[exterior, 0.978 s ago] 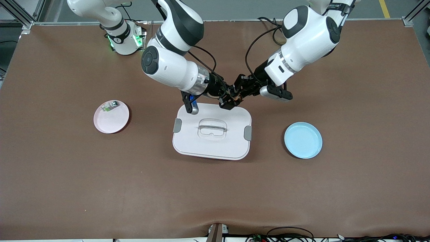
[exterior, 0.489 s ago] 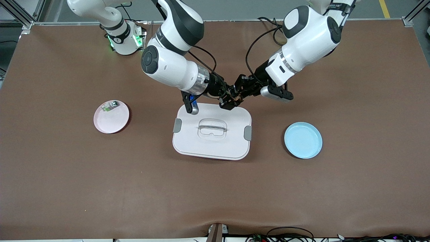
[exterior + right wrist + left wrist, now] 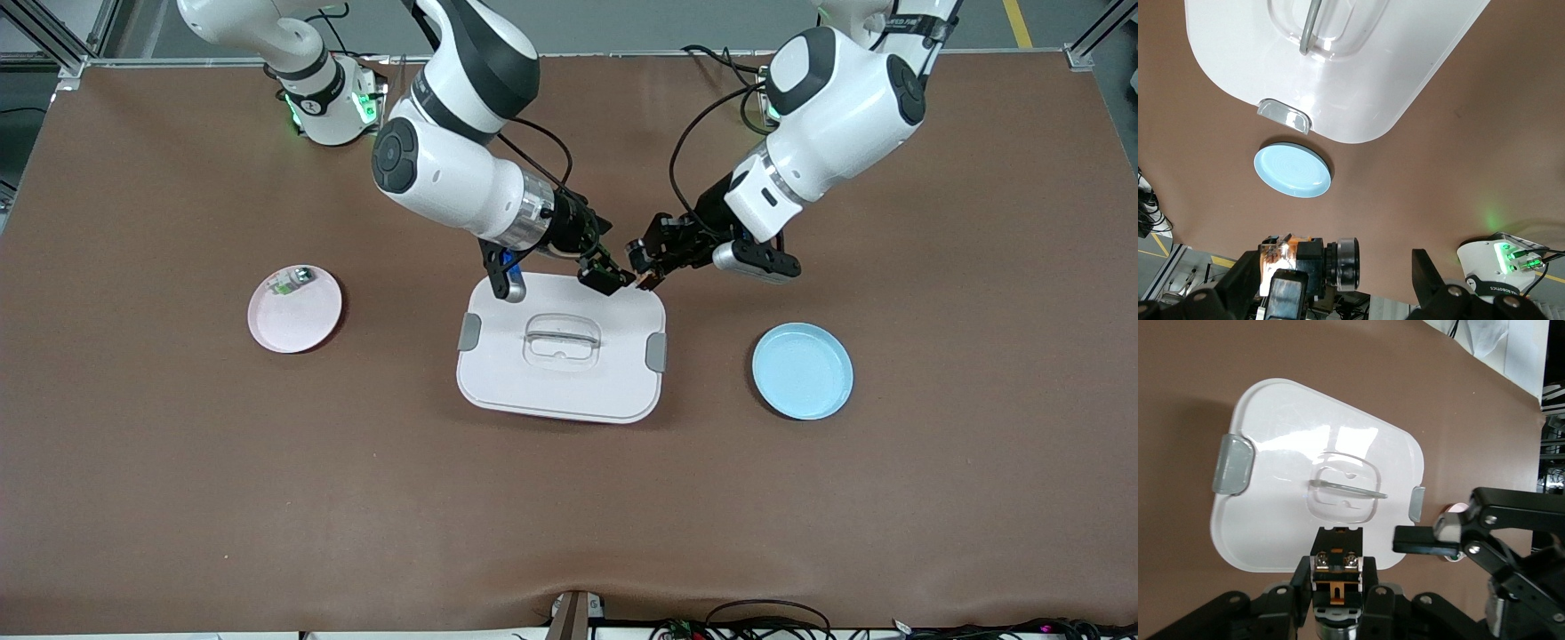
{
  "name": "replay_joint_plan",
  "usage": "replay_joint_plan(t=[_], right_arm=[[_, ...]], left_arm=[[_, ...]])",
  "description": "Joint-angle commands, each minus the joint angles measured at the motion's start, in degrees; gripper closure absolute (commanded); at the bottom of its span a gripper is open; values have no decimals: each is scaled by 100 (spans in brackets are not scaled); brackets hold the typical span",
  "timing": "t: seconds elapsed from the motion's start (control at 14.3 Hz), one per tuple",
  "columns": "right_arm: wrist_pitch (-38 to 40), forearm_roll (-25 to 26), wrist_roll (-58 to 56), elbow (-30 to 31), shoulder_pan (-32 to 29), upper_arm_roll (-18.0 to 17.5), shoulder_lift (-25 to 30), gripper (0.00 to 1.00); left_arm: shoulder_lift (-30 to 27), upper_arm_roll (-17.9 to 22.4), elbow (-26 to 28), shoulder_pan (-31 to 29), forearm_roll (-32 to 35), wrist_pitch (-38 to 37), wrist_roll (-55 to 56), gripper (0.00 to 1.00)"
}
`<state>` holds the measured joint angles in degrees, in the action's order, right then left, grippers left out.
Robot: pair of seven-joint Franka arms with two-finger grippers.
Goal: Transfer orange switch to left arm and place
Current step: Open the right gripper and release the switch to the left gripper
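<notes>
White arms (image 3: 444, 169) with black joints, black cables, green base lights (image 3: 360, 105)

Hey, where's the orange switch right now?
The orange switch is held in the left gripper, up in the air over the box edge nearest the robots' bases, with the open right gripper just beside it.

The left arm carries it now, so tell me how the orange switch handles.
The orange switch looks rigid and likely light: a tiny block with metal screws. Pinched by the left gripper at its sides, it may pivot or slip if jolted.
</notes>
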<state>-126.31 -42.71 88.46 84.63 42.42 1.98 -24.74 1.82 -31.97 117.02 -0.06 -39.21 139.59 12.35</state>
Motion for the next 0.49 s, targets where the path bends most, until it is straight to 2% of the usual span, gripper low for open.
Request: replay_joint_plan(t=[0.0, 0.21, 0.42], right_arm=[[98, 17, -4, -78, -40, 39, 39, 0], [351, 517, -372, -52, -49, 48, 153, 0], [913, 632, -942, 44, -137, 92, 320, 0]], left_arm=[[-59, -2, -214, -343, 613, -676, -40, 100], [-24, -2, -565, -696, 1562, -1502, -66, 100], [-7, -2, -593, -1038, 2424, -1899, -879, 100]])
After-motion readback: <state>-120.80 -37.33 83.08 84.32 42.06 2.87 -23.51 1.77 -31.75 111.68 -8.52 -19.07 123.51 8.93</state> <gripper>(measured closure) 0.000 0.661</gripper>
